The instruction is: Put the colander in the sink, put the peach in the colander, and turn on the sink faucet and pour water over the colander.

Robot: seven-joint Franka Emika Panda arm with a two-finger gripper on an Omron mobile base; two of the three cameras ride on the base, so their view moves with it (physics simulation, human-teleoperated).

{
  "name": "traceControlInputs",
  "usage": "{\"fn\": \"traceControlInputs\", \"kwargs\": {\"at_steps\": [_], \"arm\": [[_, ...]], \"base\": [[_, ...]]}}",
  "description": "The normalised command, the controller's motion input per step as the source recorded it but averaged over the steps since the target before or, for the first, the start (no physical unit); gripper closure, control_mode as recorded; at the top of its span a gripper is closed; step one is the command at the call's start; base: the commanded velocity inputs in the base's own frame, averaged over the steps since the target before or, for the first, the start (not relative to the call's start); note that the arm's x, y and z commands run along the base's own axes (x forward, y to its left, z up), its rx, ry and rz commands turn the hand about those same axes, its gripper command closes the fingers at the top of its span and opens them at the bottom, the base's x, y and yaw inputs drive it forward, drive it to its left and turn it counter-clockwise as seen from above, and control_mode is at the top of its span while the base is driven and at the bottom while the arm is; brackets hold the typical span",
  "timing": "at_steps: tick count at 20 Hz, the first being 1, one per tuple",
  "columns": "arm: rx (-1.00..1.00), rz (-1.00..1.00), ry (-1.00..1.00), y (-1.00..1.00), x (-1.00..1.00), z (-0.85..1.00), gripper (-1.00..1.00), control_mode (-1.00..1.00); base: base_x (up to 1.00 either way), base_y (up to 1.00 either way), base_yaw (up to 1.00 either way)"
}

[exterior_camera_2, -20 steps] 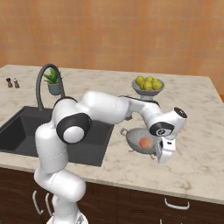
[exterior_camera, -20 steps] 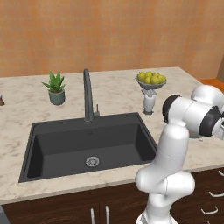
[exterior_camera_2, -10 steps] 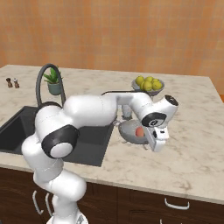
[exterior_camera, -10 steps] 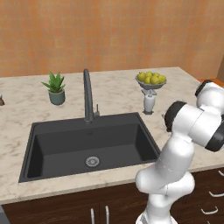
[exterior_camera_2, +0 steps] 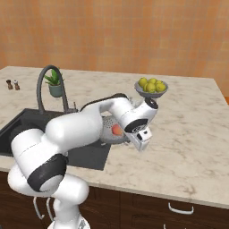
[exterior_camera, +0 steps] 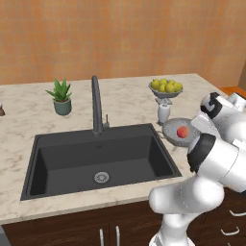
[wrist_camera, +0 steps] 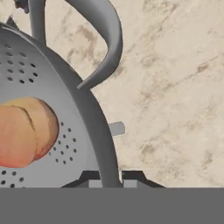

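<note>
Colander [exterior_camera: 178, 132] w/ peach [exterior_camera: 182, 131] now nearer sink [exterior_camera: 53, 163], tool [wrist_camera: 110, 177] clamped on its rim.

beige marble counter [exterior_camera: 129, 103] carries a potted plant [exterior_camera: 61, 96], a fruit bowl [exterior_camera: 166, 92] and shakers [exterior_camera_2: 12, 84].

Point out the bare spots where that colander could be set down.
Free: the sink floor around its drain; the counter right of the colander. Crowded: the strip just right of the sink, where the claw grips the colander's rim.
</note>
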Motion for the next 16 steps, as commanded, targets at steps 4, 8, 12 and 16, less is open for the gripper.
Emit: {"fn": "traceControlInputs", "kwargs": {"at_steps": [4, 8, 12, 16], "arm": [[0.00, 0.42, 0.00, 0.88, 0.21, 0.07, 1.00, -1.00], [0.00, 0.38, 0.00, 0.88, 0.36, 0.00, 1.00, -1.00], [0.04, 0.44, 0.00, 0.73, 0.40, 0.02, 1.00, -1.00], [0.05, 0.42, 0.03, 0.80, 0.31, -0.03, 1.00, -1.00]], "base": [[0.00, 0.00, 0.00], [0.00, 0.00, 0.00], [0.00, 0.00, 0.00], [0.00, 0.00, 0.00]]}}
